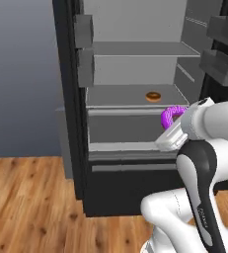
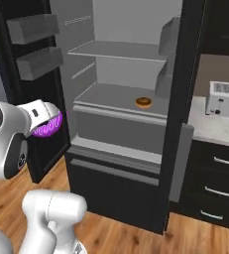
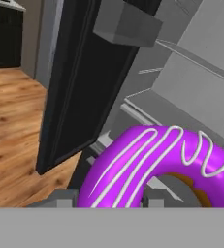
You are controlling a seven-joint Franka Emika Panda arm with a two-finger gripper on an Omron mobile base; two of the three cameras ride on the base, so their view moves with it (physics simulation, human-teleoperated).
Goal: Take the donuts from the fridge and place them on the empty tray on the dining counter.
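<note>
The fridge (image 1: 130, 123) stands with both doors open, its light grey interior showing a bare upper shelf (image 1: 135, 48) and, on the lower shelf above the drawer front, the orange-brown glazed donut (image 1: 153, 96) lying flat near the shelf's right side; grey bins (image 2: 34, 27) hang on the inner face of each door. The gripper (image 3: 106, 196) is clamped on the purple-magenta donut (image 3: 152, 162), which has white icing stripes and is held up in the air outside the fridge, in front of the drawer level and clear of the shelves. On the counter right of the fridge sits a white toaster (image 2: 225, 98), above black drawers.
</note>
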